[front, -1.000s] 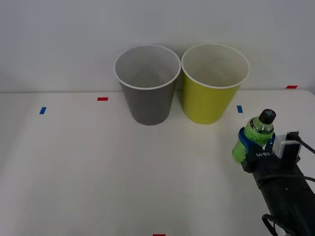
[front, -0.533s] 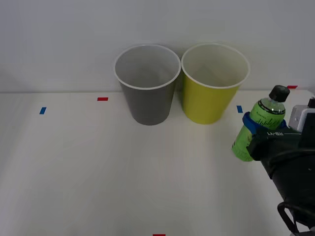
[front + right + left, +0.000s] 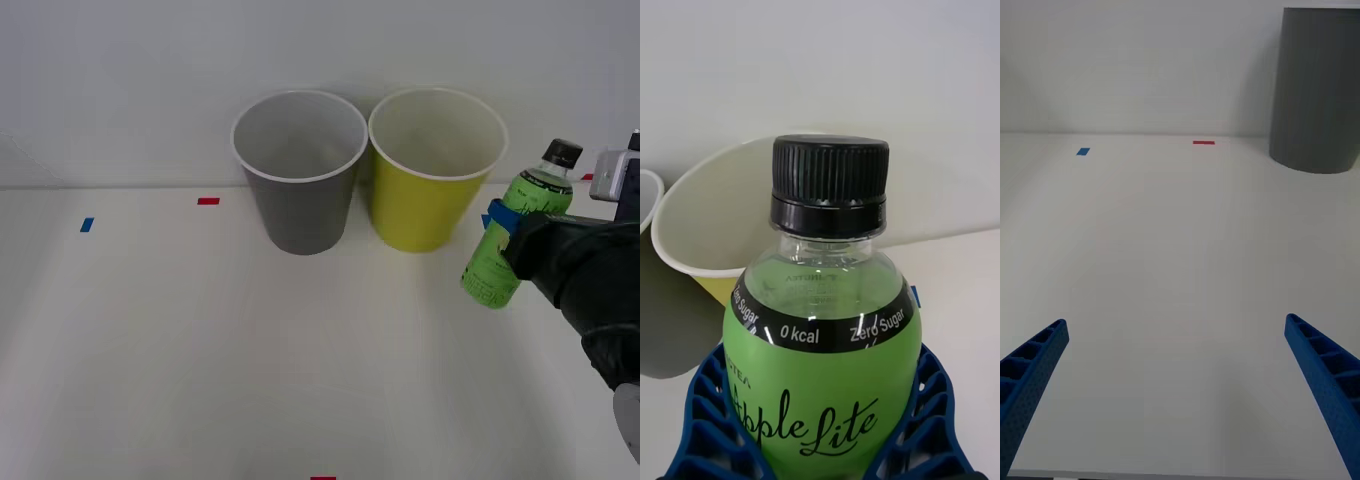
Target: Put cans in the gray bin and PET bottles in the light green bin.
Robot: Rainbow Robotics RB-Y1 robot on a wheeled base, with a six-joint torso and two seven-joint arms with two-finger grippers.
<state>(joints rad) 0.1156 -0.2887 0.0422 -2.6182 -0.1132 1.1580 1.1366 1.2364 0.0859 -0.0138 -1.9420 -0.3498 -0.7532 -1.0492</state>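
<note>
PET bottle [image 3: 824, 352] sits clamped between the right gripper [image 3: 824, 442] fingers (blue, ribbed).

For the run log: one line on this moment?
right tool: shut on PET bottle, lifted beside light green bin | left tool: open, idle | gray bin: untouched

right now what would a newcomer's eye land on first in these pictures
Most likely the bright green Apple Lite bottle with its black cap, clamped in the right gripper and lifted off the table at the right. Next come the two bins standing side by side at the back of the table, the gray bin on the left and the light green bin beside the bottle. The left gripper hangs open over bare white table.
</note>
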